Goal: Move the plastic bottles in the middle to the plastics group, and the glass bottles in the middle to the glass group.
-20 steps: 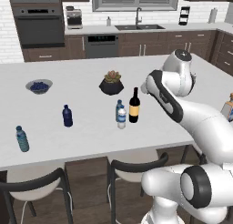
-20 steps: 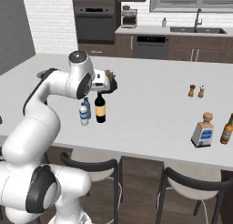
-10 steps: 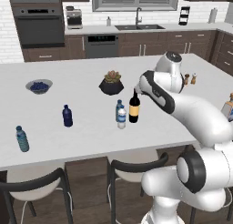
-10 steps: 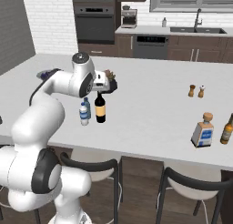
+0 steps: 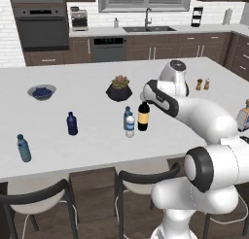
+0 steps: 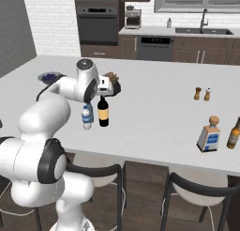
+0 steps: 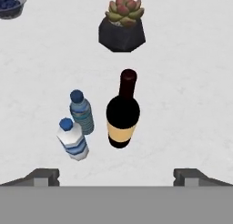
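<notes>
Jaws spread wide and empty, the gripper point(image 7: 116, 175) hangs right above the dark wine bottle point(image 7: 123, 111), which stands upright mid-counter point(image 5: 97, 136). Just beside it, two small water bottles, one teal-tinted point(image 7: 82, 111), one white-labelled point(image 7: 73, 139), stand close together; a potted succulent point(image 7: 122, 22) sits beyond, apart.

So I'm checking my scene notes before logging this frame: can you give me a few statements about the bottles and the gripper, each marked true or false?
1. The gripper is open and holds nothing. True.
2. The wine bottle lies on its side. False: it stands upright on the counter.
3. Two small water bottles stand beside the wine bottle. True.
4. The potted succulent sits between the two water bottles. False: it stands apart, behind them.
5. The amber bottle stands next to the wine bottle. False: it is far off at the counter's other end.
</notes>
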Controlling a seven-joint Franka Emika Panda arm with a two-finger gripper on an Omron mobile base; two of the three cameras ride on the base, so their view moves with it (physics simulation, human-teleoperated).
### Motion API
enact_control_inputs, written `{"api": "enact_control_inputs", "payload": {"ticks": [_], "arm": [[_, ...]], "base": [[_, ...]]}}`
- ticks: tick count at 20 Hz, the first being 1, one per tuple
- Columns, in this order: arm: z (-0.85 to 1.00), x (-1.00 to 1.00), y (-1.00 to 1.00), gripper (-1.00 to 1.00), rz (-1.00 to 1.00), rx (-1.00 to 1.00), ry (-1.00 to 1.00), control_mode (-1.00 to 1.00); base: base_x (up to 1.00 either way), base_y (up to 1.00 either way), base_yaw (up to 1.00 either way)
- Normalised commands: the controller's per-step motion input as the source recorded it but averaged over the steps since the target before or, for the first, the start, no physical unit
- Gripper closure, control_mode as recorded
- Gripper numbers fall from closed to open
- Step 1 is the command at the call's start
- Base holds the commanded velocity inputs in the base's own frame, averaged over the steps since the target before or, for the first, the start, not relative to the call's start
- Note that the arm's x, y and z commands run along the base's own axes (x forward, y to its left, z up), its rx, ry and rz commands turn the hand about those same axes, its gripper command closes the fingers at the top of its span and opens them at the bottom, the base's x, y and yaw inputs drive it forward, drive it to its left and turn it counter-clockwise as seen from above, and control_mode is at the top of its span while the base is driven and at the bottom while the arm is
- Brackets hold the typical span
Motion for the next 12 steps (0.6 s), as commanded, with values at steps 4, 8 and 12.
{"api": "enact_control_inputs", "payload": {"ticks": [4, 8, 12], "arm": [[0.00, 0.15, 0.00, -1.00, -0.05, 0.00, 0.02, -1.00], [-0.04, 0.17, 0.00, -1.00, -0.06, 0.00, 0.03, -1.00], [-0.25, 0.15, 0.00, -1.00, -0.05, 0.00, 0.00, -1.00]], "base": [[0.00, 0.00, 0.00], [0.00, 0.00, 0.00], [0.00, 0.00, 0.00]]}}
